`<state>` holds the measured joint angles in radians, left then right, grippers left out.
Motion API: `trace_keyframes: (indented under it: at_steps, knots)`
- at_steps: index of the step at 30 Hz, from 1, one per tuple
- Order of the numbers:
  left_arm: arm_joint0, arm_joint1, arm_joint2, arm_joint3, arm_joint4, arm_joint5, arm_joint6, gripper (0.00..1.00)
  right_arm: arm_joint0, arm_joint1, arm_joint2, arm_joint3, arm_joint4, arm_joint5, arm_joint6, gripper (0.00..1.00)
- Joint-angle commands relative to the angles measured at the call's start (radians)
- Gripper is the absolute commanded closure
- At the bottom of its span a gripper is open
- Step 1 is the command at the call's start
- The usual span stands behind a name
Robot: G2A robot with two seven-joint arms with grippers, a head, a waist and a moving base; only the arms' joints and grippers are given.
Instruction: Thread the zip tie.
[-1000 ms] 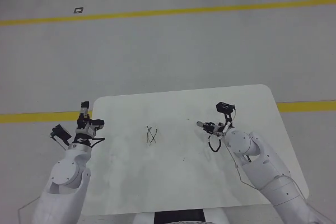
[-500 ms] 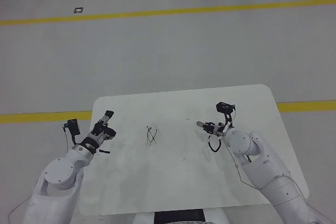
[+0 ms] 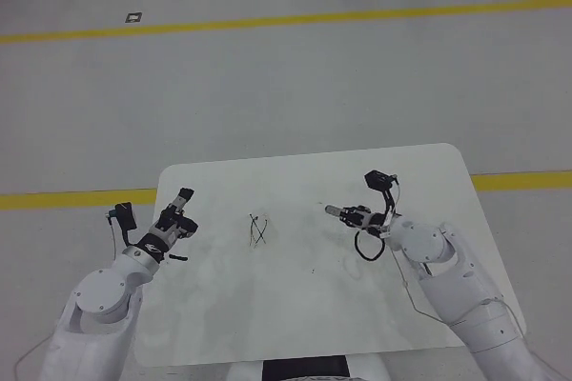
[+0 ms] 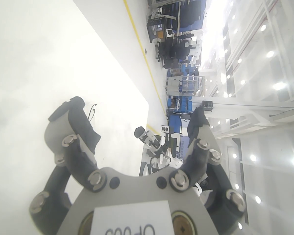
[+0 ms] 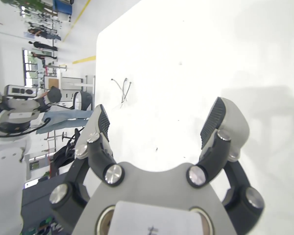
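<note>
centrally on the white table (image 3: 315, 314), thin crossed zip ties (image 3: 258, 230) are laid, too fine to be counted. the left gripper (image 3: 178, 215) and right gripper (image 3: 337, 211) are held wide open and empty, well apart either side. from the left wrist, the ties are partly hidden by the left gripper itself.

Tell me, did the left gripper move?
Yes. The left gripper swung in from the table edge, toward the zip ties.

White table (image 3: 296, 305), yellow floor lines (image 3: 267, 22) (two)
</note>
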<state>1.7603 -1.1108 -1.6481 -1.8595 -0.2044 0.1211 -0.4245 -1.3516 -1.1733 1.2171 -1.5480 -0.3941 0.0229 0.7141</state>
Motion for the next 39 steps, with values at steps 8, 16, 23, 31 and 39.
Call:
trace_keyframes:
  at_steps: [8,16,23,31,39]
  knots:
    - [0.0,0.0,0.0,0.0,0.0,0.0,0.0,0.0,0.009,0.01,0.012,-0.004,0.157,-0.161,0.198,0.0]
    - [-0.006,0.001,0.02,0.003,0.017,0.011,-0.032,0.0,0.003,0.009,0.007,0.001,0.204,-0.185,0.212,0.0]
    - [-0.04,0.014,0.062,0.0,0.117,0.119,-0.163,0.0,0.021,0.011,0.014,0.059,0.403,-0.258,0.341,0.0]
    - [-0.05,0.015,0.084,-0.004,0.136,0.124,-0.172,0.0,0.021,0.011,0.014,0.059,0.403,-0.258,0.341,0.0]
    - [-0.155,0.015,0.21,-0.001,0.217,0.219,-0.228,0.0,0.021,0.011,0.014,0.059,0.403,-0.258,0.341,0.0]
